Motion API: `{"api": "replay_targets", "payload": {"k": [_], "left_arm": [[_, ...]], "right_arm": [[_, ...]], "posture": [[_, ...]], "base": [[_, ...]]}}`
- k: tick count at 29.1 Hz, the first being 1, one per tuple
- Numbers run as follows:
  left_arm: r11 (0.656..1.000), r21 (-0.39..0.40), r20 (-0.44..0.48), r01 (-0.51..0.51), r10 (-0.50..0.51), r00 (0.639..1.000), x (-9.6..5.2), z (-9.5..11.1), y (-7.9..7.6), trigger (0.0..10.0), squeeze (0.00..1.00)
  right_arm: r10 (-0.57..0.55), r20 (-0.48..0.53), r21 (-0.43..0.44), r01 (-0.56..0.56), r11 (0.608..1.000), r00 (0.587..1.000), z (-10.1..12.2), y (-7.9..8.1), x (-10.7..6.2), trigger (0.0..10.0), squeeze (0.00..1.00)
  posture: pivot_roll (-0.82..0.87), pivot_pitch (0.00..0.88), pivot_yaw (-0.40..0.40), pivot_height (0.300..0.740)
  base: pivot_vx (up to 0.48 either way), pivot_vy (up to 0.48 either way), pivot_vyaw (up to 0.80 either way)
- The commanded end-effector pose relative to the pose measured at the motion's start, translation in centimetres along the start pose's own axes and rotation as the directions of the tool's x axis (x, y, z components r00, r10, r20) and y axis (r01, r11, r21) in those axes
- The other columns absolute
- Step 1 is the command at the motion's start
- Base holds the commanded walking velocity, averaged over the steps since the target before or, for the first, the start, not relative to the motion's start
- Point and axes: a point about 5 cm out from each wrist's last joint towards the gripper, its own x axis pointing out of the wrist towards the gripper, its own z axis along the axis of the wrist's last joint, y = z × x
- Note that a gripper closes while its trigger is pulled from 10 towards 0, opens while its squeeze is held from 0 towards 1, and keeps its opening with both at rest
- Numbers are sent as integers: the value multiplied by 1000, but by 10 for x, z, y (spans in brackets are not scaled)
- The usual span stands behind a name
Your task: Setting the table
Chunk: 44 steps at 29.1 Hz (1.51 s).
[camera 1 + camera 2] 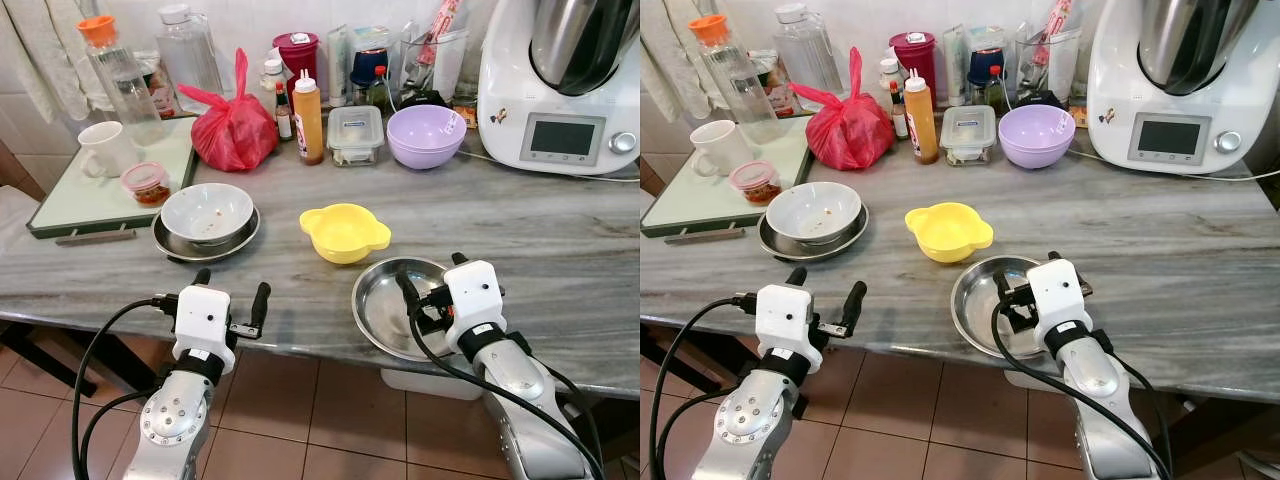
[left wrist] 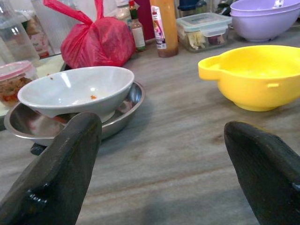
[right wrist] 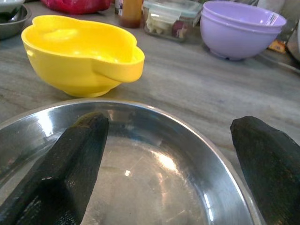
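Note:
An empty steel plate [image 1: 380, 305] lies at the counter's front edge, slightly overhanging it. My right gripper [image 1: 432, 275] is open low over the plate's right side; in the right wrist view one finger [image 3: 70, 159] is over the plate's inside [image 3: 154, 173] and the other is past its rim. Just behind stands a yellow bowl [image 1: 344, 232] with handles. Further left, a white bowl [image 1: 207, 212] sits in a second steel plate [image 1: 170, 245]. My left gripper [image 1: 232, 284] is open and empty at the counter edge, pointing at that bowl [image 2: 75, 89].
On the grey marble counter [image 1: 540, 240], a green tray [image 1: 70, 205] at the left holds a mug [image 1: 103, 148] and a small jar [image 1: 148, 183]. Along the back stand a red bag [image 1: 233, 128], sauce bottles [image 1: 308, 118], a food container [image 1: 355, 134], purple bowls [image 1: 426, 135] and a white kitchen machine [image 1: 560, 85].

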Motion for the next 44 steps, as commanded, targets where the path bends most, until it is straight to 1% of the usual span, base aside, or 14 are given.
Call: {"api": "replay_targets", "payload": {"k": [1, 4, 5, 7, 8, 10, 12, 13, 15, 24, 32, 37, 38, 44], "left_arm": [[1000, 12, -11, 4, -4, 1000, 1, -3, 1, 10000, 0], [1000, 15, -13, 13, -13, 1000, 1, -3, 1, 10000, 0], [1000, 14, -14, 15, -15, 1000, 0, -3, 1, 10000, 0], [1000, 14, -14, 17, -17, 1000, 0, -3, 1, 10000, 0], [1000, 11, -17, 19, -19, 1000, 0, -3, 0, 10000, 0], [1000, 10, -18, 20, -20, 1000, -1, -3, 0, 10000, 0], [1000, 8, -21, 21, -21, 1000, -2, -3, 0, 10000, 0], [1000, 7, -22, 22, -22, 1000, -2, -3, 0, 10000, 0], [1000, 5, -26, 25, -25, 999, -3, -4, -1, 10000, 0], [999, 2, -33, 35, -35, 999, -4, -6, -1, 10000, 0], [999, 1, -38, 46, -46, 998, -4, -7, -2, 10000, 0], [999, 0, -39, 50, -50, 998, -5, -7, -3, 10000, 0], [999, 0, -39, 52, -52, 998, -5, -7, -4, 10000, 0], [999, 3, -39, 50, -50, 998, -5, -6, -4, 10000, 0]], "right_arm": [[17, -12, 21, -17, 1000, 1000, 2, 3, 4, 10000, 584], [33, -32, 32, -32, 999, 999, 4, 4, 9, 10000, 478], [44, -53, 48, -42, 998, 998, 3, 5, 11, 10000, 400], [54, -68, 69, -49, 996, 996, 2, 6, 12, 10000, 384], [67, -81, 79, -60, 995, 994, 2, 8, 14, 10000, 290], [87, -87, 82, -80, 993, 992, 2, 10, 15, 10000, 263], [111, -93, 93, -102, 990, 989, 3, 13, 17, 10000, 200], [116, -97, 98, -106, 990, 989, 3, 14, 17, 10000, 200], [141, -107, 105, -130, 986, 984, 2, 18, 17, 10000, 149], [211, -173, 113, -194, 974, 962, -5, 28, 17, 10000, 71], [240, -225, 161, -207, 965, 944, -8, 33, 21, 10000, 8], [243, -234, 163, -209, 964, 941, -8, 33, 27, 10000, 0], [248, -233, 182, -208, 961, 940, -7, 34, 29, 10000, 0], [253, -232, 180, -214, 960, 939, -6, 34, 36, 10000, 0]], "posture": [[-103, 42, 79, 740], [-101, 46, 79, 740], [-100, 47, 78, 740], [-96, 51, 76, 740], [-95, 52, 76, 740], [-93, 53, 75, 740], [-89, 56, 72, 740], [-89, 56, 71, 740], [-86, 57, 70, 740], [-82, 60, 69, 740], [-79, 62, 68, 740], [-77, 61, 65, 740], [-76, 60, 64, 740], [-70, 57, 63, 740]], "base": [[0, 0, 0], [0, 0, 0], [0, 0, 0], [0, 0, 0], [0, 0, 0], [0, 0, 0], [0, 0, 0], [0, 0, 0], [0, 0, 0], [0, 0, 0], [0, 0, 0], [0, 0, 0], [0, 0, 0], [0, 0, 0]]}}
